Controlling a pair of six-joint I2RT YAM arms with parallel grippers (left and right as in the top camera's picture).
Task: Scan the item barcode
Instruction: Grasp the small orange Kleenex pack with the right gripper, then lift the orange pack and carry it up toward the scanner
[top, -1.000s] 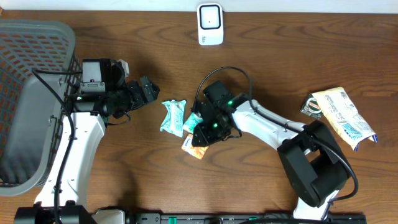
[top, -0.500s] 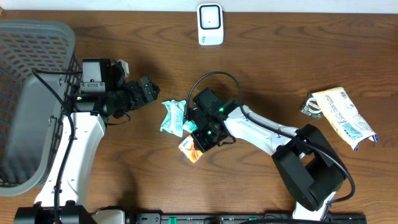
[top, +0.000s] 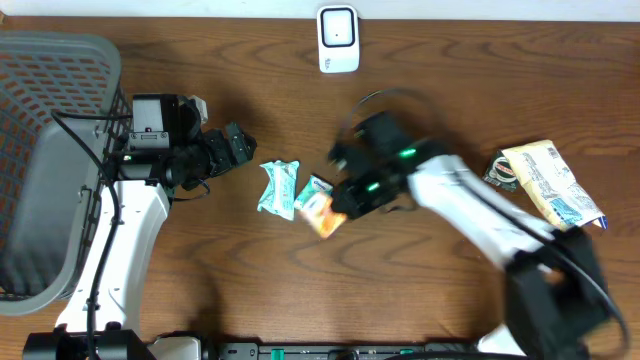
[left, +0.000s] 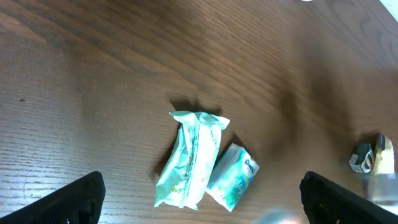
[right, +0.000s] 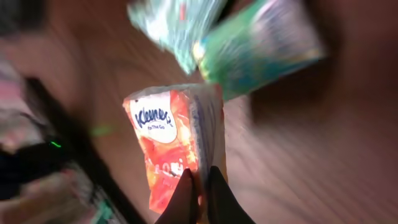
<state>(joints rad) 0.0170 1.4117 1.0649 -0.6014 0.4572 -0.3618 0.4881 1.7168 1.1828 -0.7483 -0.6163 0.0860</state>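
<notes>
An orange Kleenex tissue pack hangs pinched at its edge between my right gripper's shut fingers. In the overhead view that pack is just left of the right gripper, near the table's middle, and the arm is blurred with motion. The white scanner stands at the far edge, well beyond it. My left gripper stays open and empty to the left of the packs; in its wrist view the left gripper has black fingertips spread wide.
Two green tissue packs lie side by side between the arms, also seen as a long pack and a short pack. A grey mesh basket fills the left edge. A beige bag lies at the right.
The right jaws closed on the orange pack. The right arm then swung up and to the right, carrying the pack off the table. The left arm stayed still.
</notes>
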